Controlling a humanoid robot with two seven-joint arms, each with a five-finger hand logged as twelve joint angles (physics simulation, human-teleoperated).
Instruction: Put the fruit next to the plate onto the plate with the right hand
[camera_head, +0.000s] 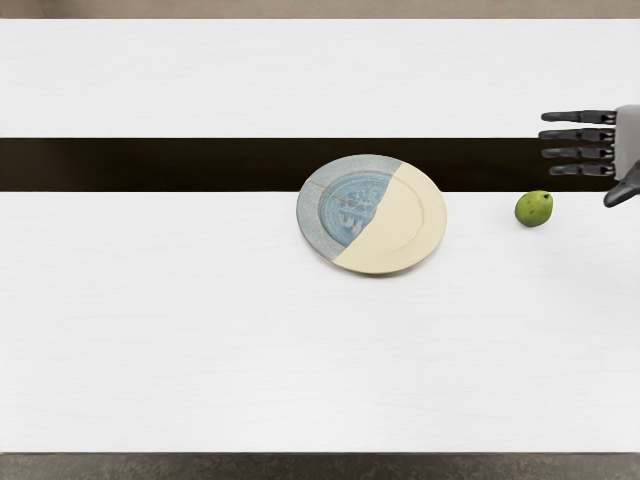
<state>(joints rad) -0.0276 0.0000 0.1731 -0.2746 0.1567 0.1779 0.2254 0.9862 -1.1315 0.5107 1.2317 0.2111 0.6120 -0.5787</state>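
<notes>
**Reaching for the green fruit beside the plate**

The fruit, small, green and roundish, lies on the white table to the right of the plate, near it but clearly apart. The plate is empty, half blue-grey and half cream, and its far rim overlaps the dark strip that crosses the table.

The right hand enters from the picture's right edge, just beyond and to the right of the fruit, without touching it. Its fingers are stretched out flat and parallel, pointing toward the plate. The thumb hangs below them, farther from the fruit than the lowest fingertip. The hand holds nothing. The left arm does not show.

The step in hand looks like the approach to the grasp, so nothing of the task is done yet. To do it well, the hand should probably come down over the fruit from above and from the right. The thumb should go on one side and the fingers on the other, closing only once the fruit sits between them. A round fruit is likely to roll if a fingertip nudges it first, so a centred, gentle closing matters. The lift then needs to clear the plate's rim before the fruit is set down near the plate's middle.
</notes>
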